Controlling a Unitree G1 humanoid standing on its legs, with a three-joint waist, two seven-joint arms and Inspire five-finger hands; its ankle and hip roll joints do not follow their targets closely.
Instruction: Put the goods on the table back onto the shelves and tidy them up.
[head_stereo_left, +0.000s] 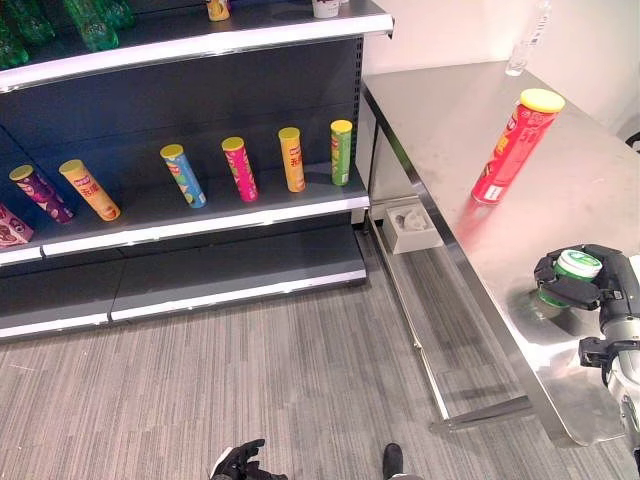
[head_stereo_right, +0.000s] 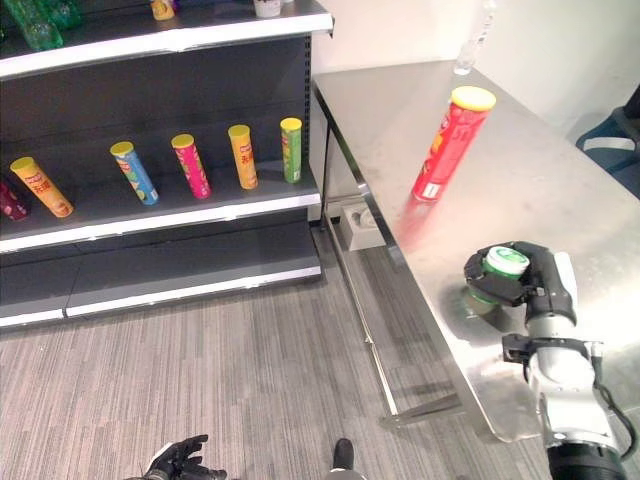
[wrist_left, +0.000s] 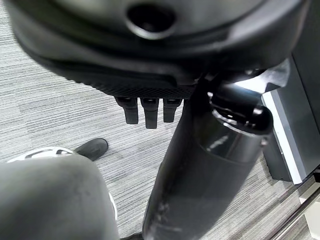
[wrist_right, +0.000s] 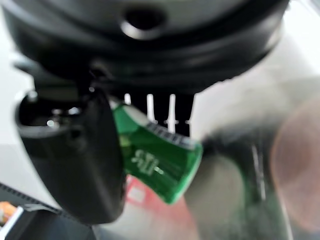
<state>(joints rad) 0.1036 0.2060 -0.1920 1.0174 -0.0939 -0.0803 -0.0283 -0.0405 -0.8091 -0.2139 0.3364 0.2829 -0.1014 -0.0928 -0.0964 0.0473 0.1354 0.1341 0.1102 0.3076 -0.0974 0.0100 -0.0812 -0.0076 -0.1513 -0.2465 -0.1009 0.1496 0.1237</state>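
Right eye view: right hand (head_stereo_right: 525, 280) curls round green can (head_stereo_right: 497, 272) on table (head_stereo_right: 560, 170), pickup step; next, lift toward shelf (head_stereo_right: 200, 215).

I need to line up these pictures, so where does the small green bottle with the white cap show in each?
Left eye view: green bottle with white cap, lower right, in right hand.
Right eye view.
Right wrist view, centre.
Shared landmark: tall red can on steel table.
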